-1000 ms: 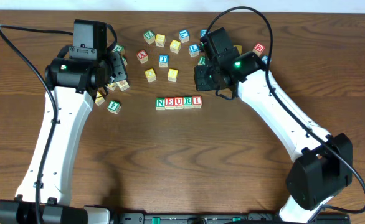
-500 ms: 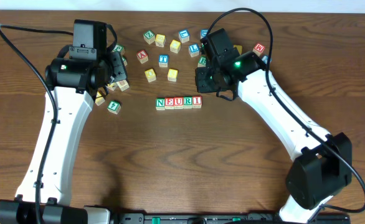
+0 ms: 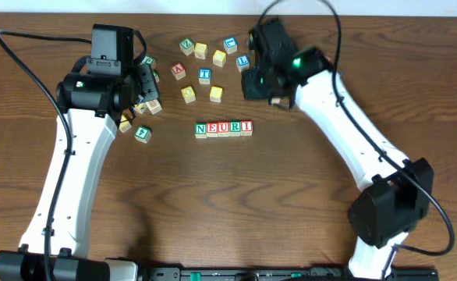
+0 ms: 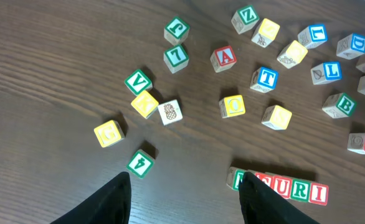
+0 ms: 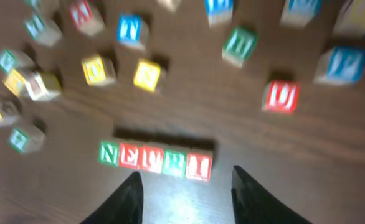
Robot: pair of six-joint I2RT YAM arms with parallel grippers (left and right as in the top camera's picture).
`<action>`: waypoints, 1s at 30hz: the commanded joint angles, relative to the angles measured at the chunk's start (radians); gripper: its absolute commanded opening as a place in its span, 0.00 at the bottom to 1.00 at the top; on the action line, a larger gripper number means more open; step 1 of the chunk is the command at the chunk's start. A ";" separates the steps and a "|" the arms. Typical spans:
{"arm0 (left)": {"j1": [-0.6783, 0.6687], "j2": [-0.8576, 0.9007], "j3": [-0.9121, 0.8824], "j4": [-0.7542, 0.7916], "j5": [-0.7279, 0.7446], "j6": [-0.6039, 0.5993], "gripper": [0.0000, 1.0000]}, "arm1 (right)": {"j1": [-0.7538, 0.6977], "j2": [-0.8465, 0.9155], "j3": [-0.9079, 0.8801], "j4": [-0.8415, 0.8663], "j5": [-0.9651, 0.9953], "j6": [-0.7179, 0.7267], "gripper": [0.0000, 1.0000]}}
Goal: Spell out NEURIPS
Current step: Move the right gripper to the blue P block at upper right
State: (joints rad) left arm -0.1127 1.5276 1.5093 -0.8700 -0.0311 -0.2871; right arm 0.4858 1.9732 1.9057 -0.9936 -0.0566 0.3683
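Note:
Five cubes stand in a row on the table: green N (image 3: 201, 129), red E (image 3: 212, 129), red U (image 3: 223, 129), green R (image 3: 235, 128), red I (image 3: 246, 127). The right wrist view shows the row (image 5: 154, 159) just beyond my open, empty right gripper (image 5: 187, 174). The blue P cube (image 5: 344, 64) lies at far right there, loose. Several yellow-topped cubes lie loose, one of them (image 5: 147, 74) beyond the row; its letter is blurred. My left gripper (image 4: 185, 177) is open and empty, with the row (image 4: 276, 186) beside its right finger.
A spare red U cube (image 5: 281, 96) lies right of and beyond the row. Several other letter cubes are scattered along the far side, among them a red A (image 3: 178, 69), a blue T (image 3: 204, 76) and a green cube (image 3: 142, 133) by the left arm. Cables arc over both arms.
My right gripper has moved toward the far edge and a little left, away from the row's right end. The left arm and the cubes have not moved.

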 commanded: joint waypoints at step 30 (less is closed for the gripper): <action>0.005 -0.012 0.005 -0.004 0.000 0.010 0.55 | -0.245 0.390 0.299 -0.135 0.096 -0.053 0.44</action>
State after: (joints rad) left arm -0.1127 1.5276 1.5093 -0.8715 -0.0288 -0.2871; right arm 0.2546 2.3478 2.1933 -1.1328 0.0273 0.3302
